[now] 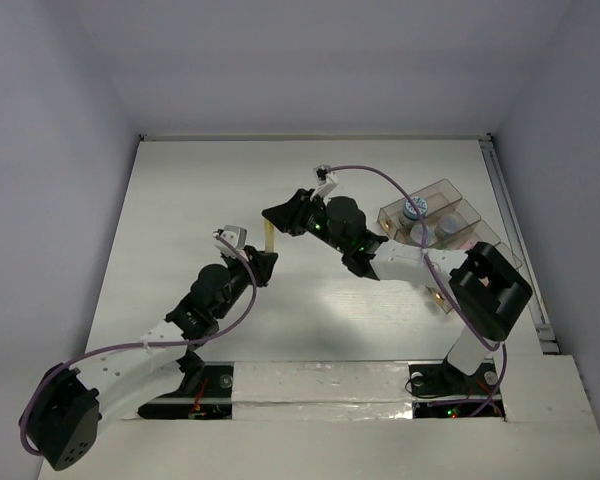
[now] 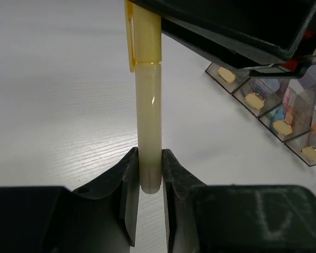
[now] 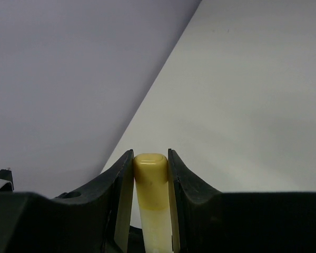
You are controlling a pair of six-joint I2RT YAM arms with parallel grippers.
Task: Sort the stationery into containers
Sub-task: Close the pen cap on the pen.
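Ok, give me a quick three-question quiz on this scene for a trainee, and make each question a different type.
1. True or false: the left end effector is empty.
2. Which part of the yellow pen does the right end effector grip? A: the capped end. B: the bare barrel end. C: the middle.
3. Fill in: the organiser tray stands on the ___ arm's side.

Key: 1 false, it is shut on the pen's barrel end. 2 A. 3 right.
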